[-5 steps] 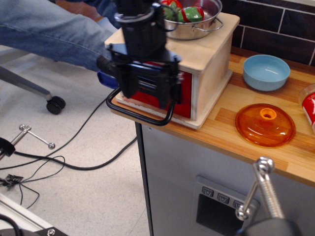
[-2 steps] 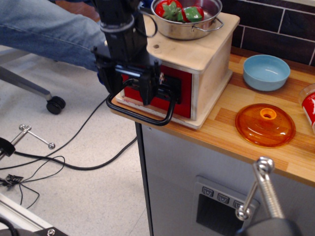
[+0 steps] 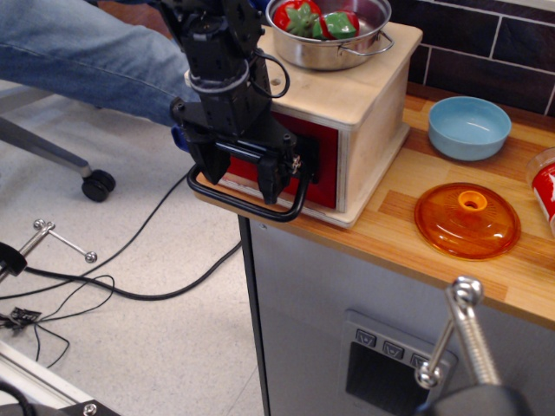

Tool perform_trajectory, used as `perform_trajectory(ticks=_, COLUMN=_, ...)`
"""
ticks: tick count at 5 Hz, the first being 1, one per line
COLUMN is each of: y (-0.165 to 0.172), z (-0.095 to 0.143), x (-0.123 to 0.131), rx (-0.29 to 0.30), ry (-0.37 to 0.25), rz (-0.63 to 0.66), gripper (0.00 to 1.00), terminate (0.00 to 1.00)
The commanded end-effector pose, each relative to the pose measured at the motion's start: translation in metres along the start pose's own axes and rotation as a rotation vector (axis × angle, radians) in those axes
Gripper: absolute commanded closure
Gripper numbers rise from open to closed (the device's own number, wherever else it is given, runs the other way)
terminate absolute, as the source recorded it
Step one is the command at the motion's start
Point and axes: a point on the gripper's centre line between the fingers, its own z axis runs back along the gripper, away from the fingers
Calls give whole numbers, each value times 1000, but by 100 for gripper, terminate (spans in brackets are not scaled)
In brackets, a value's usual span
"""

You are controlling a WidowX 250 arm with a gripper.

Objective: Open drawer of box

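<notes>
Sitting on the flat top of the plywood box (image 3: 364, 95), a steel pot (image 3: 334, 39) holds red and green vegetables (image 3: 314, 19). Beside the box, a blue bowl (image 3: 469, 126) and an orange lid (image 3: 467, 219) lie on the wooden counter (image 3: 451, 260), and a red can (image 3: 546, 192) shows at the right edge. The drawer (image 3: 323, 165) with its red front sits flush in the box, at the counter's left corner. The black gripper (image 3: 247, 169) reaches down inside the drawer's loop handle (image 3: 251, 204); its fingers are open and do not pinch the handle. Below is a grey cabinet (image 3: 347, 347); cables (image 3: 113, 277) trail over the pale floor, and a jeans-clad leg (image 3: 87, 61) crosses the upper left.
</notes>
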Motion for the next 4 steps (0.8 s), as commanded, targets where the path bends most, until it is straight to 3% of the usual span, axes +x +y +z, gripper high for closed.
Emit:
perform_trajectory(ticks=1, y=-2, z=-11, x=-28, rx=16, ry=36, rz=-25, gripper=0, terminate=0)
perform_trajectory(ticks=4, y=-12, z=13, x=-79, rx=-14, ry=141, rz=-68, gripper=0, terminate=0)
